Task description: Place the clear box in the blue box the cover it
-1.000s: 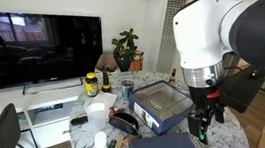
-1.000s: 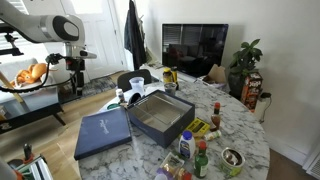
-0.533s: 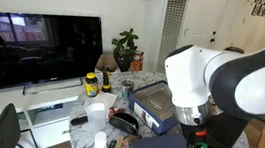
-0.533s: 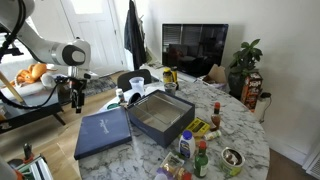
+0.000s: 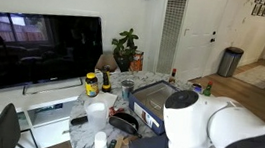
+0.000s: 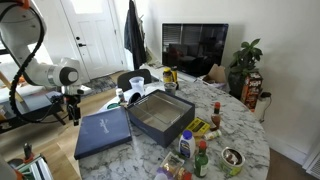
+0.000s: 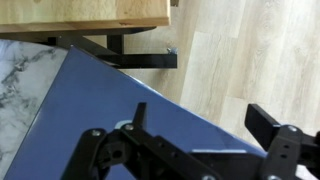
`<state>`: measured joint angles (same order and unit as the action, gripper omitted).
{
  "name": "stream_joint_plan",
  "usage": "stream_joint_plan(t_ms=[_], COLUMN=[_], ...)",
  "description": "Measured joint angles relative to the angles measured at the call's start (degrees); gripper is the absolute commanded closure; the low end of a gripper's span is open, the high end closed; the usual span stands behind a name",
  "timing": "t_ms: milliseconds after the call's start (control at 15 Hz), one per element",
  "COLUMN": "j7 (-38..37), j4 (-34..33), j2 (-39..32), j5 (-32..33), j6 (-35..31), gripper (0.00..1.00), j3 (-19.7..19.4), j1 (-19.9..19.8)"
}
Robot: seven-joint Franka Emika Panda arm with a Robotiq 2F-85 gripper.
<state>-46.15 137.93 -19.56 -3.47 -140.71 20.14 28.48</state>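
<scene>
The blue box stands open in the middle of the marble table and also shows in an exterior view. The cover lies flat on the table beside it, near the table's edge. It fills the lower left of the wrist view. My gripper hangs at the cover's outer edge, over the floor side. In the wrist view my gripper is open and empty above the cover's edge. I cannot pick out the clear box for certain.
Bottles and jars crowd the table's near end, and more stand by the box. A TV, a plant and a wooden table with a black frame stand around. My white arm blocks much of one exterior view.
My arm has swung away from the blue box and come down to the cover's outer edge. The gripper stays open. The box and cover have not moved.
</scene>
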Motion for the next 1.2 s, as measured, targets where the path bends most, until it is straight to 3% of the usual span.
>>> stream_joint_plan(t_ms=[333,867,1200], j7=[-6.8,-7.1,-8.7], j4=[-3.6,-5.2,-8.8], j2=[-5.3,-6.7,-10.2], j5=[8.3,9.6,16.1], j6=[-0.5,-1.1,-2.1], gripper=[0.00,0.00,0.00], j3=[-2.2,-4.0,-7.9], j1=[7.8,10.1,16.8])
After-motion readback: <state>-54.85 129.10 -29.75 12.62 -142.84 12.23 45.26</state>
